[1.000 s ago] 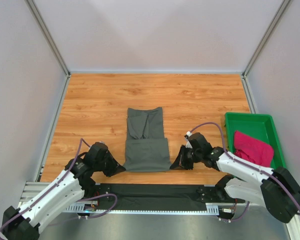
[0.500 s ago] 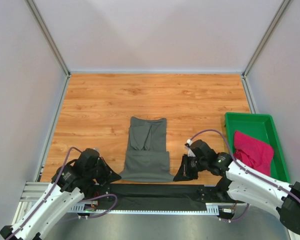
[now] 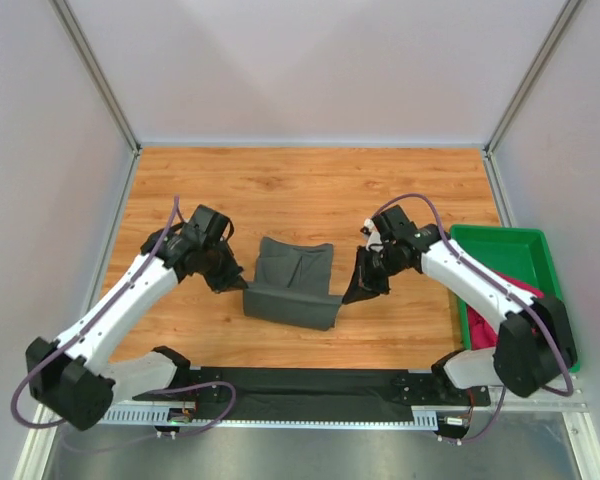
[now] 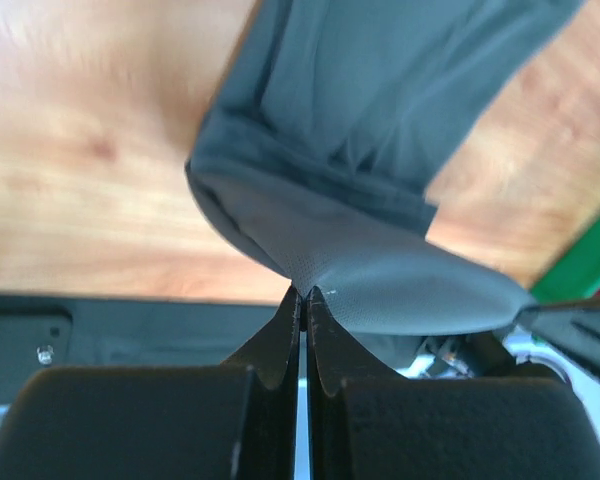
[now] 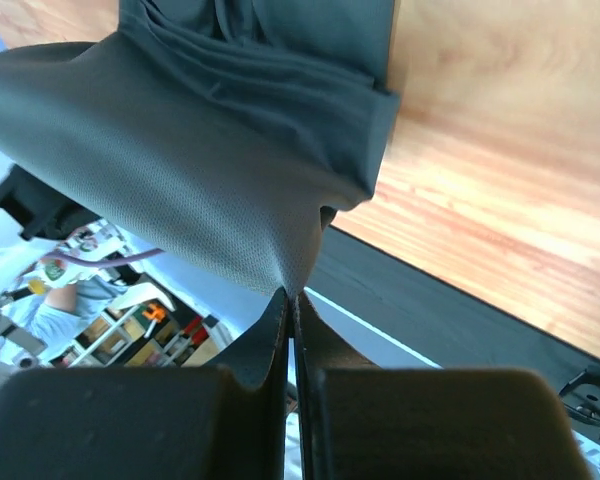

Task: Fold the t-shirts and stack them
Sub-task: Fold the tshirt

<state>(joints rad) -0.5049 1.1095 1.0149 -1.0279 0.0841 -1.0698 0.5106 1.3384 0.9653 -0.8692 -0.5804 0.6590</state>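
Grey t-shirt [image 3: 292, 285] lies mid-desk [image 3: 280, 190], its near edge raised off the wood and stretched between both arms. From overhead I see the left pincer [image 3: 242, 287] and right pincer [image 3: 348, 296] at the two near corners, but not their tips. My wrist views settle that: each pincer is clenched on a pinch of grey cloth. The overhead view shows the pink t-shirt [image 3: 482, 322] in the green tray [image 3: 500, 243], partly behind the right arm.
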